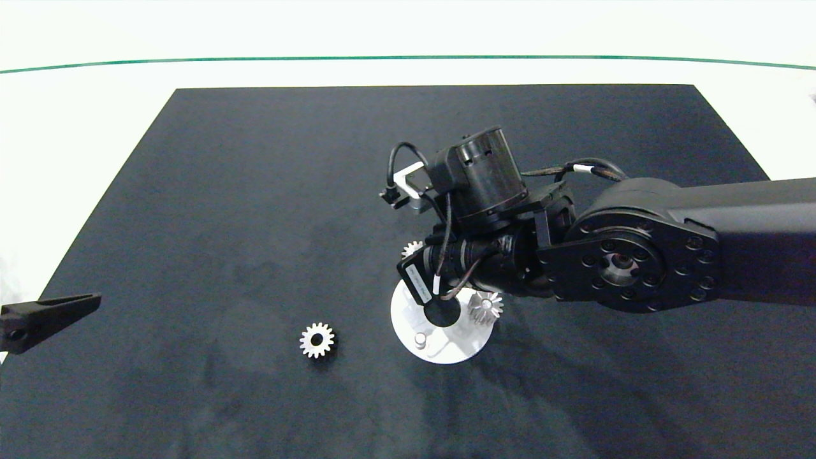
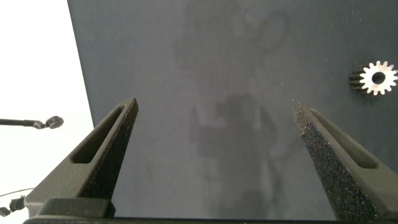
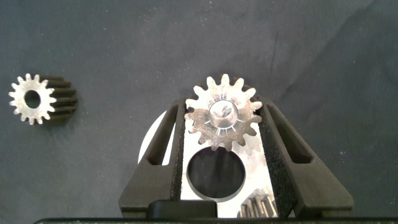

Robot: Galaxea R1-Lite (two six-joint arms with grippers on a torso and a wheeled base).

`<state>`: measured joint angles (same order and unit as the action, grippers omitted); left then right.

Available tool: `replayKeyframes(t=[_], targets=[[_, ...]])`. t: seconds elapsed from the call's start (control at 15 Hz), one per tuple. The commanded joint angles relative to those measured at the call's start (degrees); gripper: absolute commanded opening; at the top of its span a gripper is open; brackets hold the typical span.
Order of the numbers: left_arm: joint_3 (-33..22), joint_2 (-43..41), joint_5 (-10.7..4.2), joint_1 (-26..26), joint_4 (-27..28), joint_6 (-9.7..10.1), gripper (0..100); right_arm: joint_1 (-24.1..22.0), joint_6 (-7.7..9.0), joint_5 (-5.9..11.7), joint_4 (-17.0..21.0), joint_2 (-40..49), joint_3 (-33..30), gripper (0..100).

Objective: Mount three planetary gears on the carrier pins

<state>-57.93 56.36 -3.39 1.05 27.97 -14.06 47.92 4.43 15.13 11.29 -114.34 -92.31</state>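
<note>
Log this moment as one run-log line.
right claw: shut on gear over pin | disc: one gear seated | loose gear: on mat | left claw: open, idle

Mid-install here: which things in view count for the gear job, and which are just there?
Job:
loose gear on the mat
gear in right gripper, above a pin
seated gear
bare pin
white disc

Just there:
left gripper, open, idle
black mat

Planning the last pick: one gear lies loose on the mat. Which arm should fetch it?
Probably left. Its open tool is empty and waits at the mat's left edge, on the loose gear's side. The right tool is over the disc, its fingers around a gear held above a pin.
</note>
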Motion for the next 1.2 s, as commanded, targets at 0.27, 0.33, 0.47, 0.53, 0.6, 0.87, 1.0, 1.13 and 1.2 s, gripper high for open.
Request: replayKeyframes(t=[0.27,0.33,0.47,0.53,0.6,0.87,1.0,1.13,1.2], targets=[[0.01,0.07,-0.04,0.01,0.16,-0.09,100,-0.72,0.06,0.16,1.19,0.34,0.99,22],[0.01,0.07,-0.04,0.01,0.07,-0.09,100,-0.81,0.06,0.25,1.37,0.34,0.99,22],[0.01,0.07,-0.04,0.01,0.16,-0.09,100,-0.81,0.06,0.25,1.37,0.34,0.99,22],[0.01,0.07,-0.04,0.01,0.16,-0.09,100,-0.81,0.06,0.25,1.37,0.34,0.9,22],[0.01,0.07,-0.04,0.01,0.16,-0.09,100,-0.81,0.06,0.6,1.37,0.25,0.9,22],[0.01,0.07,-0.04,0.01,0.07,-0.01,100,-1.25,0.15,0.96,1.37,-0.01,0.99,22],[-0.08,-0.02,-0.04,0.01,0.07,-0.09,100,-1.25,0.06,0.96,1.37,-0.1,0.99,22],[-0.17,-0.02,-0.04,0.01,0.07,-0.01,100,-1.25,0.06,0.96,1.28,-0.19,0.9,22],[-0.08,-0.02,-0.04,0.01,0.07,-0.01,100,-1.25,0.15,0.96,1.28,-0.19,0.81,22]])
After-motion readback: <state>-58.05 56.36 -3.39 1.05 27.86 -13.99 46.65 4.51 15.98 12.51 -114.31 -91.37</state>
